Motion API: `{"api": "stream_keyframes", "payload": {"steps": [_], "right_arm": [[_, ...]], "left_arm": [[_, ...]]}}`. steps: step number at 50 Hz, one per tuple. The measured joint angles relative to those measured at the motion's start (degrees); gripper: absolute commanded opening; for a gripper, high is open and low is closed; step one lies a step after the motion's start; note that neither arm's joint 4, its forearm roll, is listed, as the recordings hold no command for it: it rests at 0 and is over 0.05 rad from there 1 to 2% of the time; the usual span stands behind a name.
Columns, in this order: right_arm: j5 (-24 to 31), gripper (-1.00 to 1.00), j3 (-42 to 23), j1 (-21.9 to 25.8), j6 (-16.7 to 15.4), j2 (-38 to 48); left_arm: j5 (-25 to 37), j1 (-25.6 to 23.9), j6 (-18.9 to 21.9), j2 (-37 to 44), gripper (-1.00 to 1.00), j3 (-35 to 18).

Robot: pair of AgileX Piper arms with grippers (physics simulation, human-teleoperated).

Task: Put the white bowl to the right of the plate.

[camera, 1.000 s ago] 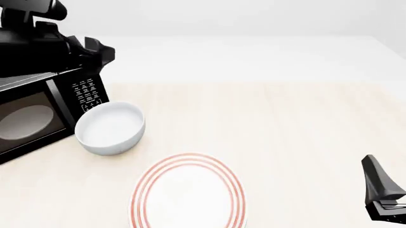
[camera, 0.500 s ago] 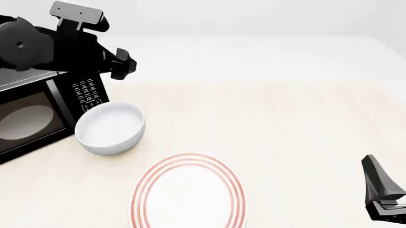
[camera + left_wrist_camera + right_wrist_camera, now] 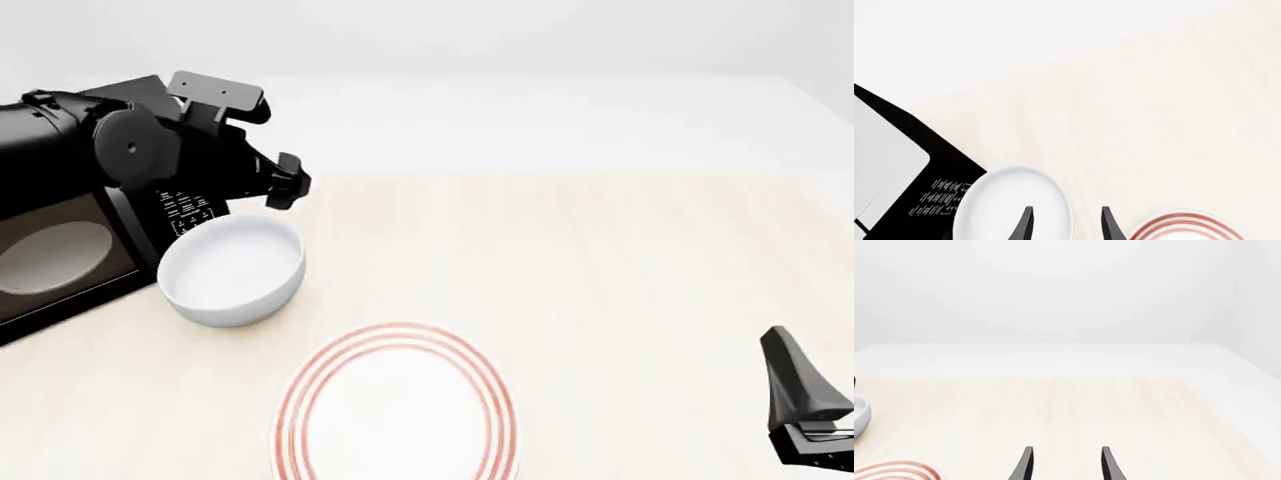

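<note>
Nothing moved yet: the white bowl (image 3: 232, 269) sits at the plate's (image 3: 396, 405) ten o'clock. Left gripper (image 3: 1065, 226) hovers above it, jaws apart and empty. Pickup and placement at three o'clock remain.

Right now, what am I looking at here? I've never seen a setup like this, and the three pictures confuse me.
These are simulator renders of two robot arms at a pale wooden table. The front view looks down from behind the arms. The big black shape at its left is the left arm, its gripper above a plain white bowl. The small black piece at lower right is the right gripper. The other two pictures come from cameras on each arm, looking along its fingers. On the table stand the bowl, a red-ringed plate and a black microwave. Both grippers are open and hold nothing.
</note>
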Motion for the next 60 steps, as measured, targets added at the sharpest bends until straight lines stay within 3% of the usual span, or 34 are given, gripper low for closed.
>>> {"api": "stream_keyframes", "payload": {"steps": [60], "right_arm": [[0.0,1.0,0.0,0.0,0.0,0.0]], "left_arm": [[-8.1,0.1,-2.1,8.4,1.0,4.3]]}}
